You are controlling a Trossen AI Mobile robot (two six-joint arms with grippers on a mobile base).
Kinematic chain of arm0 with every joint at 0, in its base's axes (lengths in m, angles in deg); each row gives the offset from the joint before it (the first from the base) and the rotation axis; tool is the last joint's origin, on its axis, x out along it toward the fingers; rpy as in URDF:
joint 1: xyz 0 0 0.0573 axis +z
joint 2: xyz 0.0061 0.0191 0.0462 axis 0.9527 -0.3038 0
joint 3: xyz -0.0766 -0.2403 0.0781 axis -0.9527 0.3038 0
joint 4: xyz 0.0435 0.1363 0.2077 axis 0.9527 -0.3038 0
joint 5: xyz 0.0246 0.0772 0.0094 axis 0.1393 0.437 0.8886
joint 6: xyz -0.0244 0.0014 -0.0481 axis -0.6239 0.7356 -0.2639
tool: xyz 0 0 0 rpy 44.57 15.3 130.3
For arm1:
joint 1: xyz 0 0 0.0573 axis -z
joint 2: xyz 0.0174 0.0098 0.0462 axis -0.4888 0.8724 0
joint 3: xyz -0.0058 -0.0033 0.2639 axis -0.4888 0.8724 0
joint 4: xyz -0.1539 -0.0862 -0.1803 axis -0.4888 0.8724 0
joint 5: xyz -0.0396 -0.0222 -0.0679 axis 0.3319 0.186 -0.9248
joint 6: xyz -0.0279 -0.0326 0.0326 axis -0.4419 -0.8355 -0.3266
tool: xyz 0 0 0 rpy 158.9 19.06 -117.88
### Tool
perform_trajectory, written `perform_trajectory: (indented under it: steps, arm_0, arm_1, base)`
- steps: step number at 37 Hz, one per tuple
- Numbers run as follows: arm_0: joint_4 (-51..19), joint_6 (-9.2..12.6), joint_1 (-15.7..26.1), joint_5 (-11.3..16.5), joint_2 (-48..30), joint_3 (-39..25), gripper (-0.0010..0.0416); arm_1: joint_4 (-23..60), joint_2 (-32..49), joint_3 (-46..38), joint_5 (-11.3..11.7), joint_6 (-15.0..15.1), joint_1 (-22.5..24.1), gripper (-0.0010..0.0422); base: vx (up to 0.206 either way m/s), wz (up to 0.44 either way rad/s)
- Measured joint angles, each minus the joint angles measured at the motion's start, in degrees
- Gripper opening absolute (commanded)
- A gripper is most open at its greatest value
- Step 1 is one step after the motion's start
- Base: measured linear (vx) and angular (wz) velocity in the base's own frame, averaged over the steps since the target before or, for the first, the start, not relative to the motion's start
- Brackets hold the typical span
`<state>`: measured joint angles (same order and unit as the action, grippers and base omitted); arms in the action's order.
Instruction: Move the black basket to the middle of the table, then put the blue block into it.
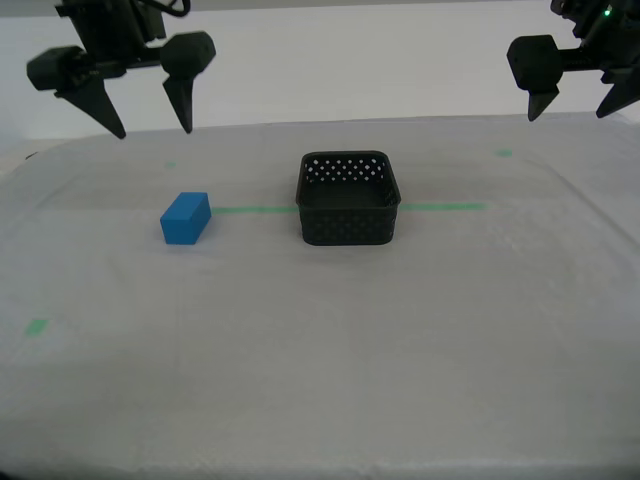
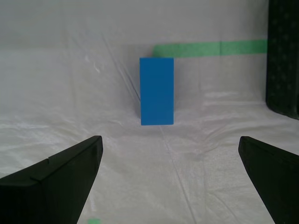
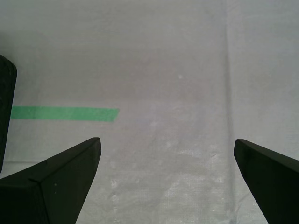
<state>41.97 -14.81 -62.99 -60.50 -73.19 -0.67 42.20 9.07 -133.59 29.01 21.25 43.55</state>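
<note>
The black basket point(image 1: 348, 199) stands upright and empty at the middle of the table point(image 1: 350, 360), on the green tape line. The blue block point(image 1: 186, 218) lies on the sheet toward the exterior view's left of the basket, apart from it. My second gripper point(image 1: 153, 130) hangs open and empty above and behind the block; its wrist view shows the block point(image 2: 157, 91) ahead between the open jaws point(image 2: 169, 140) and the basket's side point(image 2: 282, 60). My first gripper point(image 1: 570, 112) hangs open and empty high at the exterior view's right; its view point(image 3: 167, 140) shows bare sheet and the basket's edge point(image 3: 5, 107).
A thin green tape line point(image 1: 445, 207) runs across the table behind the block and past the basket; it also shows in the wrist views point(image 2: 210, 47) point(image 3: 63, 113). Small green patches point(image 1: 37, 326) point(image 1: 505, 153) mark the sheet. The table's far edge lies behind the grippers.
</note>
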Motion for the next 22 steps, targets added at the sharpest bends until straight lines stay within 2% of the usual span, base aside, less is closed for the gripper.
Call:
perform_trajectory:
  steps: [10, 22]
  arm_0:
    - [0.0, 0.0, 0.0, 0.0, 0.0, 0.0, 0.0399]
    - [0.0, 0.0, 0.0, 0.0, 0.0, 0.0, 0.0399]
  arm_1:
    - [-5.1, 8.5, 0.0, -1.8, 1.3, 0.6, 0.0401]
    - [-9.3, 15.7, 0.0, -1.9, 1.4, 1.2, 0.0401]
  base:
    - [0.0, 0.0]
    - [0.0, 0.0]
